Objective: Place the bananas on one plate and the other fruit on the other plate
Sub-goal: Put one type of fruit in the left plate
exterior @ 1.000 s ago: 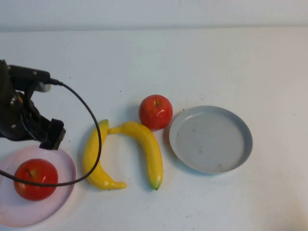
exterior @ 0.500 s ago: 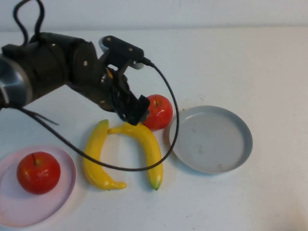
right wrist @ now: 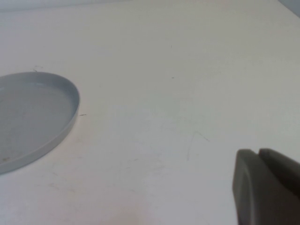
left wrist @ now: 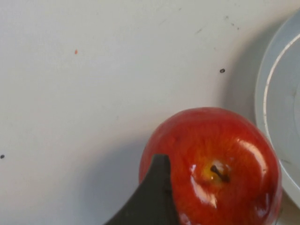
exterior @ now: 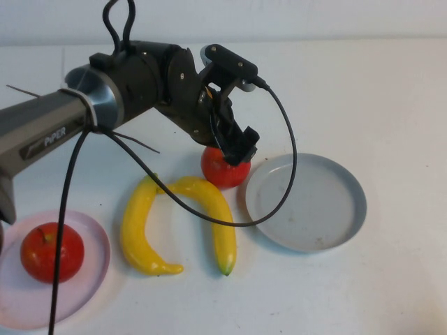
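My left gripper [exterior: 236, 148] hangs open just above a red apple [exterior: 223, 169] that stands on the table beside the grey-blue plate [exterior: 307, 202]. In the left wrist view one dark finger [left wrist: 152, 197] lies against this apple [left wrist: 220, 164]; the other finger is out of frame. A second red apple [exterior: 52, 251] sits on the pale pink plate [exterior: 94, 269] at the front left. Two yellow bananas [exterior: 142, 227] [exterior: 216, 216] lie on the table between the plates. My right gripper [right wrist: 259, 154] is shut and empty, low over bare table and out of the high view.
The grey-blue plate holds nothing; its rim also shows in the right wrist view [right wrist: 70, 117]. The left arm's black cable [exterior: 279, 174] loops over the bananas and that plate's edge. White table stretches behind and to the right.
My left arm has swung from beside the pink plate across the bananas to above the loose apple. The apple on the pink plate and the bananas have not moved.
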Robot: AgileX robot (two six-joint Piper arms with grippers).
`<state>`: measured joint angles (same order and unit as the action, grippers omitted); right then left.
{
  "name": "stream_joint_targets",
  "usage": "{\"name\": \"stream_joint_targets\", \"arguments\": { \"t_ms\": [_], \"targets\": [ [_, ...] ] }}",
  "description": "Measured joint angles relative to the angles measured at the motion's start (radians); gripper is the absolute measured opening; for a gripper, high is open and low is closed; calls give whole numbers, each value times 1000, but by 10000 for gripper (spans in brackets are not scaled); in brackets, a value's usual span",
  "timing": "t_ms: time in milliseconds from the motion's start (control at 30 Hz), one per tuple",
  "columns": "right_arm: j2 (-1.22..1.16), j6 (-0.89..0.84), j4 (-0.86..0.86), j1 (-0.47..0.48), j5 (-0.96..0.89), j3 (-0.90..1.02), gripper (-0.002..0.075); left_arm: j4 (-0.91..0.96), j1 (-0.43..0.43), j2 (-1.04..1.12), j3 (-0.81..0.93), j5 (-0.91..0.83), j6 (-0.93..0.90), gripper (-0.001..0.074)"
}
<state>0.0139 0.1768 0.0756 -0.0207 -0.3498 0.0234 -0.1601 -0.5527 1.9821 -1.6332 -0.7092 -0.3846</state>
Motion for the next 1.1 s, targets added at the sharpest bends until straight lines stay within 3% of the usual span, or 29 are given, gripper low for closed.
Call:
{"name": "stream_joint_targets", "arguments": {
  "t_ms": [767, 933, 1100],
  "targets": [
    [0, 0, 0, 0, 0, 0, -15, 46, 0, 92, -34, 13, -2, 667],
    [0, 0, 0, 0, 0, 0, -15, 49, 0, 92, -36, 11, -2, 578],
    [0, 0, 0, 0, 0, 0, -15, 49, 0, 74, -36, -21, -2, 578]
  ]
}}
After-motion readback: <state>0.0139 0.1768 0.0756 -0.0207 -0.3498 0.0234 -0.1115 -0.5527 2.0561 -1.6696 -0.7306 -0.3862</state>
